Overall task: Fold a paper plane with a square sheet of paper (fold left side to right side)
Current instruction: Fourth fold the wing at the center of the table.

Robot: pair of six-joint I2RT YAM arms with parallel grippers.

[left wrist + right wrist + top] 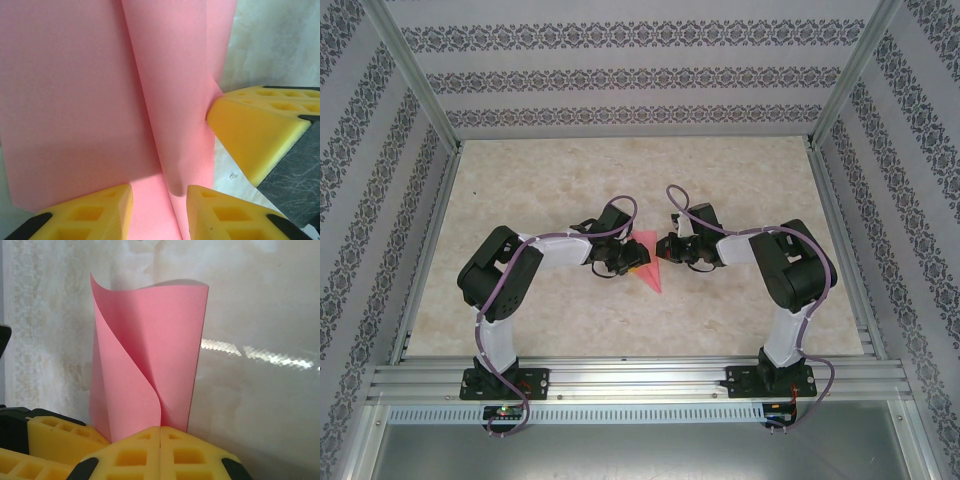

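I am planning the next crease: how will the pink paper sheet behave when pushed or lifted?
Probably floppy: the pink paper sheet curls over itself above the shut right end effector instead of standing flat. Likely very light, since that pinch at its edge seems to hold it. Pushed, it would probably buckle along that soft bend.

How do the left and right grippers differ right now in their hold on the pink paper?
The left gripper has its jaws apart, with the curled fold of the pink paper running through the gap; the right gripper is shut, pinching the paper's edge. In the top view the left gripper reaches in from the paper's left, the right gripper from its right. Both are yellow-tipped and work the same sheet.
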